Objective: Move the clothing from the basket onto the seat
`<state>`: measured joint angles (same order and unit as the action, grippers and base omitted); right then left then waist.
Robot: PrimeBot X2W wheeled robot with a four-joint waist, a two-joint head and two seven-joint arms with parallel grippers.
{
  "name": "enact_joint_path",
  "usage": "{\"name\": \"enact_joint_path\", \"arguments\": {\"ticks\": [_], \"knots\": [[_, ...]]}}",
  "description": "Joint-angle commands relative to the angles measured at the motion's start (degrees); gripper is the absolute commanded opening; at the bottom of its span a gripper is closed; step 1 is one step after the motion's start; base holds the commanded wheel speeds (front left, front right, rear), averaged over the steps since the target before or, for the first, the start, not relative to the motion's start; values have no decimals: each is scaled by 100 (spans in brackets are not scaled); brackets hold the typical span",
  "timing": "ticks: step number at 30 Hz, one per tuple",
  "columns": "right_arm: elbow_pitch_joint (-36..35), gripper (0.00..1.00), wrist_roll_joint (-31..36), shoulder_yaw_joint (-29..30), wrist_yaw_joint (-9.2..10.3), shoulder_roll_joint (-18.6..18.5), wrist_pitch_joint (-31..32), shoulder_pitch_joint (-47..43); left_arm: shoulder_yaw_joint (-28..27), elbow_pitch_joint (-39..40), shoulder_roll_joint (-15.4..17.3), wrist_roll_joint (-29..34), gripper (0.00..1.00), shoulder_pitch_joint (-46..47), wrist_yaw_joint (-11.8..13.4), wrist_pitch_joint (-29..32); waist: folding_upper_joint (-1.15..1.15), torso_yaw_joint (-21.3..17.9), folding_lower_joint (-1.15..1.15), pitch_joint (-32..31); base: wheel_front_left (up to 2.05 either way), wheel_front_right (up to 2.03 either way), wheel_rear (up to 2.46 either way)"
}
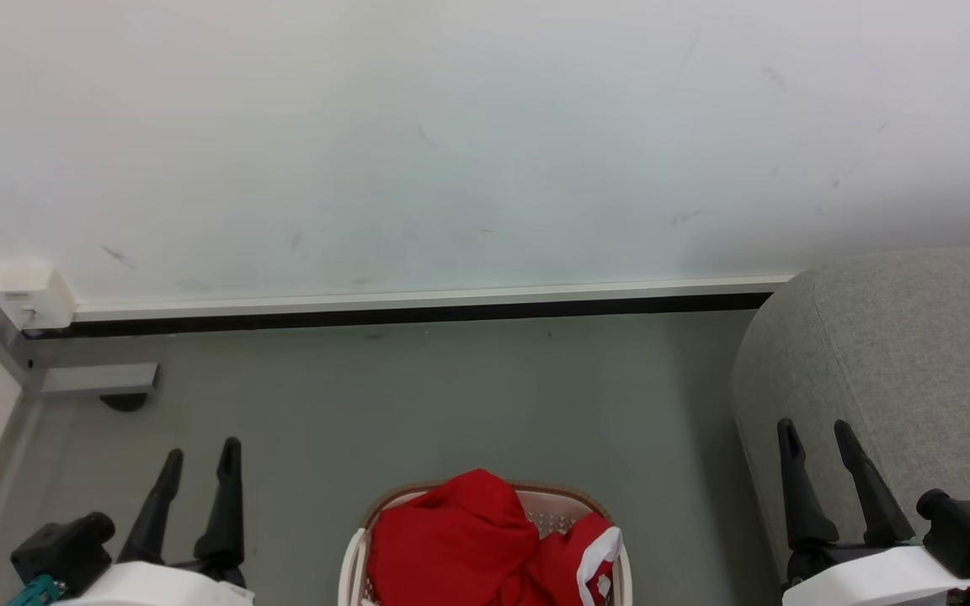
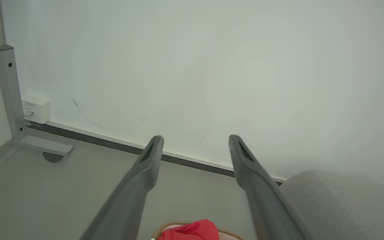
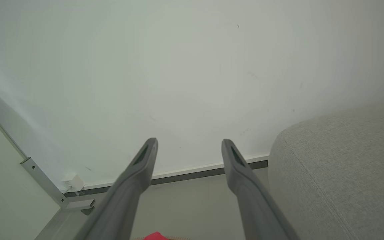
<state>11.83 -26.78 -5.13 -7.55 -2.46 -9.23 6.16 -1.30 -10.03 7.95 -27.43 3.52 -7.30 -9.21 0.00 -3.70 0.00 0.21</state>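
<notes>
At 7 o'clock, left gripper (image 1: 203, 450): fingers wide apart, empty, pointing to 12 above floor (image 1: 451, 396). At 4 o'clock, right gripper (image 1: 814, 427): likewise wide, empty, raised before seat (image 1: 898, 353). At 6 o'clock, clothing (image 1: 468, 539) heaped in basket (image 1: 353, 560), between both grippers, touching neither.

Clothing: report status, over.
Both open, empty: left gripper, right gripper. Red clothing heaped in basket, untouched. Grey seat at right; no obstacle seen.
</notes>
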Motion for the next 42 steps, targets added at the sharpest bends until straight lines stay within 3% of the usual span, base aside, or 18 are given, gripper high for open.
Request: {"name": "enact_joint_path", "arguments": {"ticks": [1,42], "knots": [[-25,100,194,-34,7,-54,-66,132,-1,39,75,198,100,5,-20,-76,0,-4,0,2,0,0,0],[-48,100,1844,-331,11,-60,-547,161,52,0,169,1803,100,-38,-16,-543,0,-161,0,9,0,0,0]]}}
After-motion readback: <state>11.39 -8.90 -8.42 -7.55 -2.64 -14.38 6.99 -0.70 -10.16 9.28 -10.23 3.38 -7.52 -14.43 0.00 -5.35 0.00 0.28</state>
